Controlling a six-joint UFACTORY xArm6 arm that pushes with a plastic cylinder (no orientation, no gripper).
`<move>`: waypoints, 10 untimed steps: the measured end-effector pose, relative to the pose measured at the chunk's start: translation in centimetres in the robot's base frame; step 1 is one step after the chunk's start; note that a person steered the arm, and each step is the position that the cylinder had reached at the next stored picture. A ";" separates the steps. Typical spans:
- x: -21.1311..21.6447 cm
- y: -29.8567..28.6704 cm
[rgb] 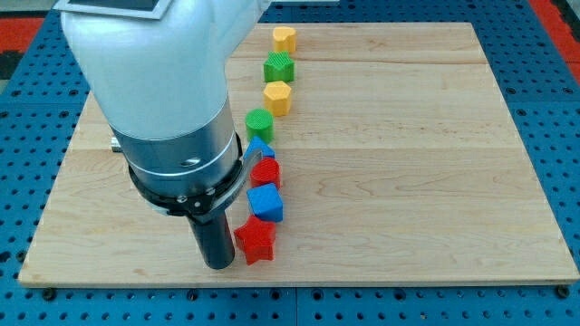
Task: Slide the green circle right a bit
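The green circle (259, 122) lies on the wooden board (408, 163), left of centre, fourth from the top in a column of blocks. My tip (220, 265) is near the view's bottom, just left of the red star (256, 241) and close against it, well below the green circle. The arm's white and grey body (168, 118) stands directly left of the green circle and hides the board behind it.
The column runs from the top: a yellow block (285, 38), a green star (279, 67), a yellow hexagon (277, 97), the green circle, a blue triangle (258, 148), a red block (266, 172), a blue cube (265, 202), the red star.
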State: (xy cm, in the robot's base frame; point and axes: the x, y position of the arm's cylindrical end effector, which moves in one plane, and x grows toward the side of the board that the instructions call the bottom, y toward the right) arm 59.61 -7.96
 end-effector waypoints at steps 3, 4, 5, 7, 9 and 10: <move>0.0 -3.6; -1.6 -3.7; -10.1 -5.9; -19.1 -1.6; -19.1 2.2; -19.4 1.7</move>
